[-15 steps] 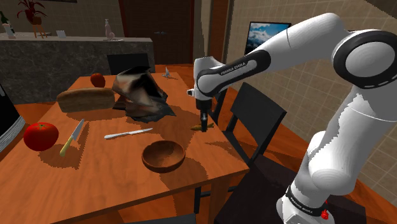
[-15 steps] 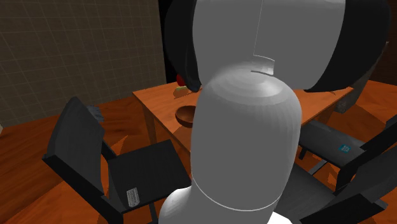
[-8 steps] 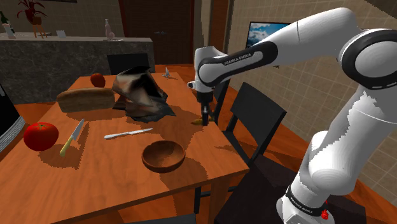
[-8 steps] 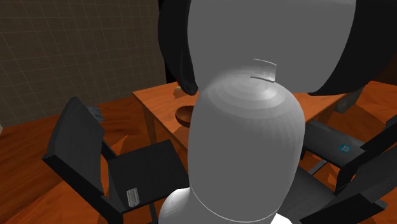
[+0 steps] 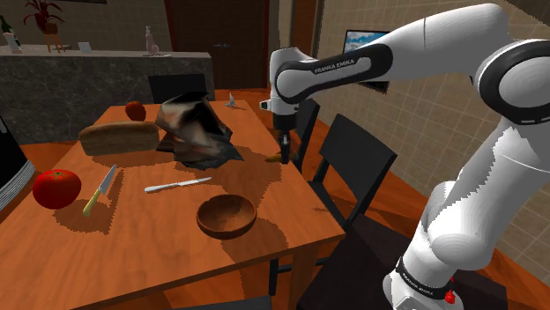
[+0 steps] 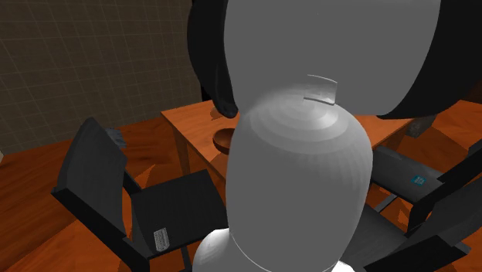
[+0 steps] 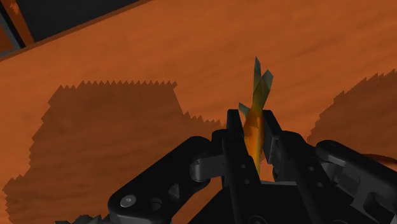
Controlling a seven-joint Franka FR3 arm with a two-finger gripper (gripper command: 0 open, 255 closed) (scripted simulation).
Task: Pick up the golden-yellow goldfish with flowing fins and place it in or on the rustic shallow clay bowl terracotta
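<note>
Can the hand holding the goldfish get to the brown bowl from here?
Probably yes: the hand holds the goldfish above the table, and only bare tabletop lies between it and the bowl.

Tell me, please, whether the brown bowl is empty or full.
Empty: the bowl has a bare inside, and the goldfish sits clasped in the tool.

Wooden table, bowl, bread, tomato, knife

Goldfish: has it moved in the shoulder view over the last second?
Yes. Clasped by the gripper, the goldfish has gone up, away from the table.
</note>
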